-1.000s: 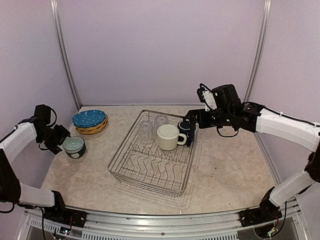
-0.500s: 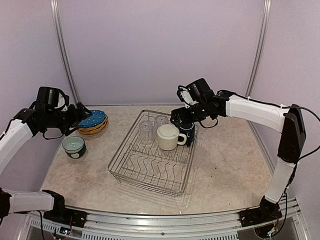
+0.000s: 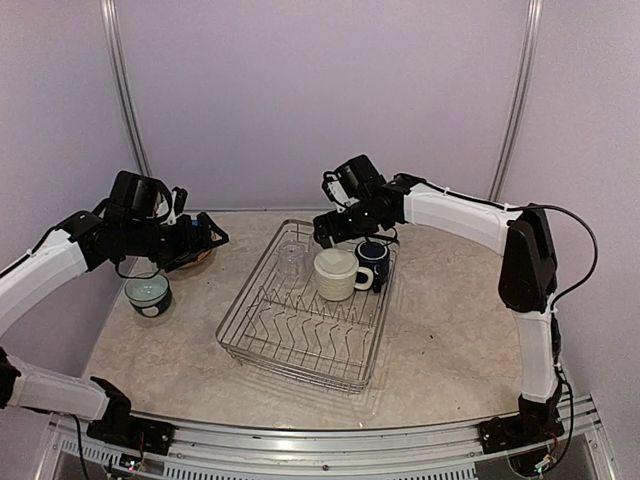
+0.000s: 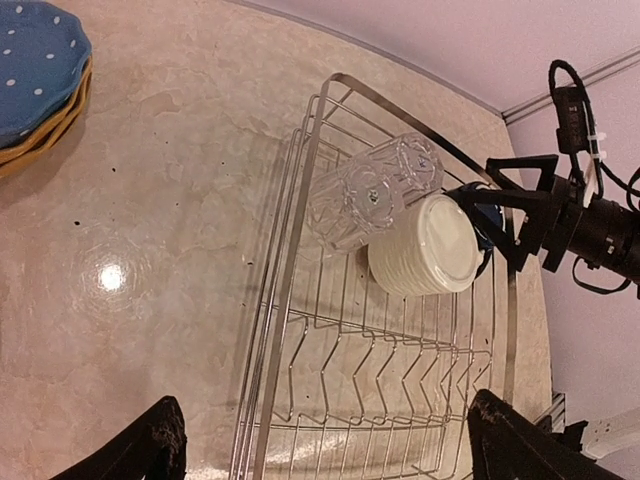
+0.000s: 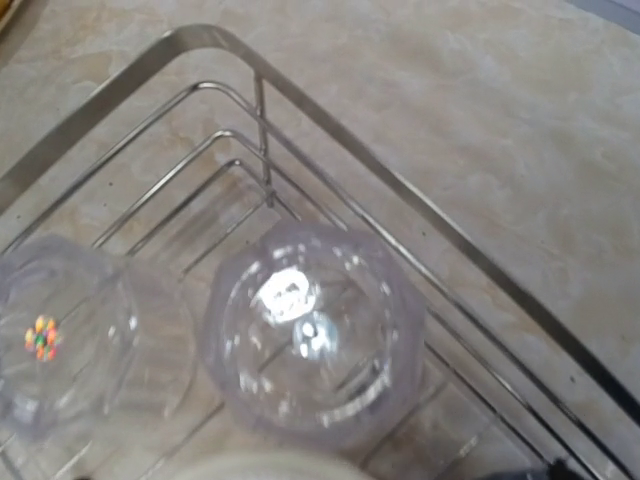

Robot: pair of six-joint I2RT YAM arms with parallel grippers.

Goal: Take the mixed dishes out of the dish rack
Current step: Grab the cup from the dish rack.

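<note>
The teal-and-white bowl (image 3: pixel 148 292) has been let go. It is left standing on the table (image 3: pixel 450 340), below and behind the left gripper (image 3: pixel 205 240), which has been lifted away from it and turned toward the dish rack (image 3: pixel 300 365). Its fingers (image 4: pixel 160 445) are seen spread wide, with nothing between them. The stacked plates (image 4: pixel 35 75) lie close under its outer side.

The right gripper (image 3: pixel 325 232) has been shifted a little way over from near the navy mug and is now held above the rack's far corner, its jaws also spread and empty. Directly beneath it a clear tumbler (image 5: pixel 315 335) is seen, with a second tumbler (image 5: pixel 60 345) just beside. The cream mug (image 3: pixel 335 273) and the navy mug (image 3: pixel 375 255) stand a little nearer to the arm's base.

The bowl step is judged finished, and a tumbler is probably to be taken next. Four pieces are still to be unloaded.
</note>
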